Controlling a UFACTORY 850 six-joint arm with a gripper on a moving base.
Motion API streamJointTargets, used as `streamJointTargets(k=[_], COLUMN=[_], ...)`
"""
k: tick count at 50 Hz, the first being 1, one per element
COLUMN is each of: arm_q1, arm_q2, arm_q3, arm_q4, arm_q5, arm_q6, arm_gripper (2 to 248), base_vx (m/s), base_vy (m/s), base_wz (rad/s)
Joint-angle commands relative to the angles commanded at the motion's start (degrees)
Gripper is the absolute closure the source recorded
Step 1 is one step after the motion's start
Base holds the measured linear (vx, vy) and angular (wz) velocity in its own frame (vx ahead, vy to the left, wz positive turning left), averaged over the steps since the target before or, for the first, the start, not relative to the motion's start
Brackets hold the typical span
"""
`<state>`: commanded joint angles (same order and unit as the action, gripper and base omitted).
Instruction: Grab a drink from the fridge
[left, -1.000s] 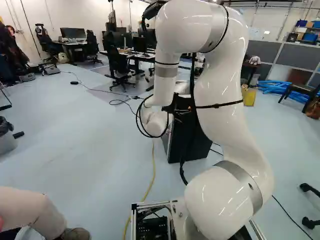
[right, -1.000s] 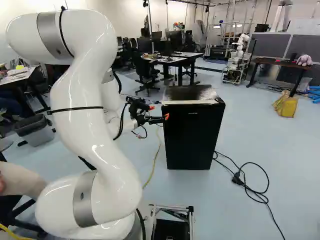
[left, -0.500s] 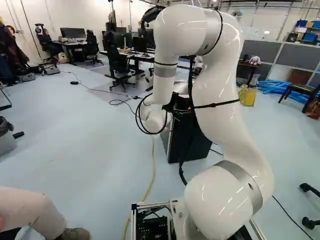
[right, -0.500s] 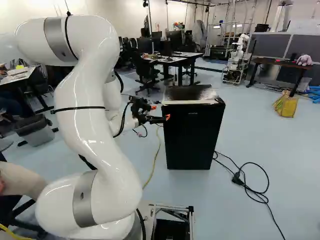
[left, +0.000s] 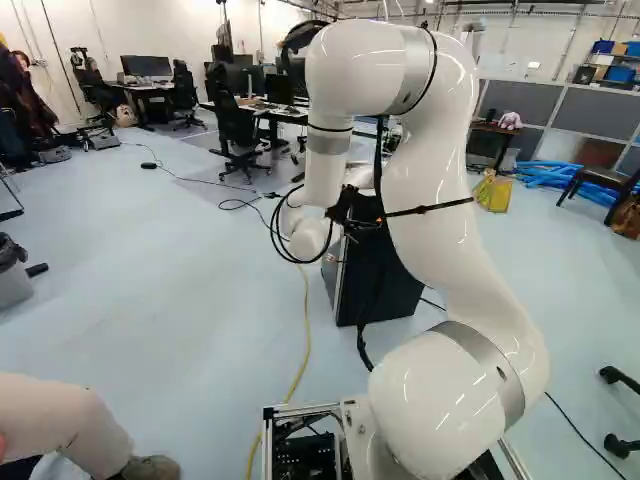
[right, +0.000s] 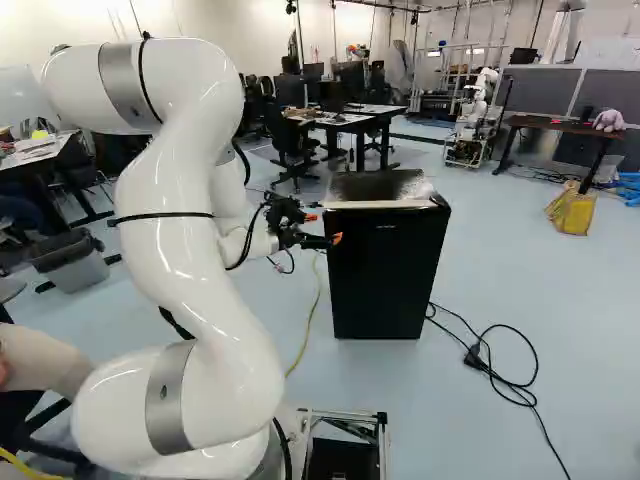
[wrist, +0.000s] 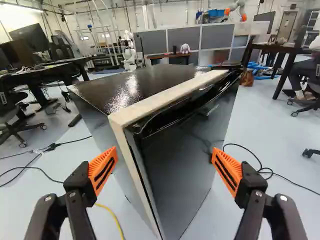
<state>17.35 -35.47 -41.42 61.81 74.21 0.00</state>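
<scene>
"What does the end effector hold?"

"Nothing. The black gripper with orange pads (wrist: 165, 167) has its two fingers spread wide. Ahead of it, at twelve o'clock, stands the black, box-shaped fridge (wrist: 182, 170), apparently shut. No drink is visible."

"What could go wrong?"

"An approach slightly off line could drive a fingertip into the fridge's near corner, shoving it rather than opening it. Pads could slip on the glossy front. The looped black cable (right: 474, 356), at four o'clock from the fridge, could snag the base if it drives there."
</scene>
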Motion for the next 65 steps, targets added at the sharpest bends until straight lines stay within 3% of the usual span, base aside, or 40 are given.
streamJointTargets(k=[65], arm_q1=[-0.19], arm_q2=[-2.20], arm_q3=[-3.79], arm_q4=[6.91], arm_q5=[0.43], arm_q6=[0.00], arm_gripper=[3], base_vx=[0.000], base_vy=[0.000], base_wz=[0.000])
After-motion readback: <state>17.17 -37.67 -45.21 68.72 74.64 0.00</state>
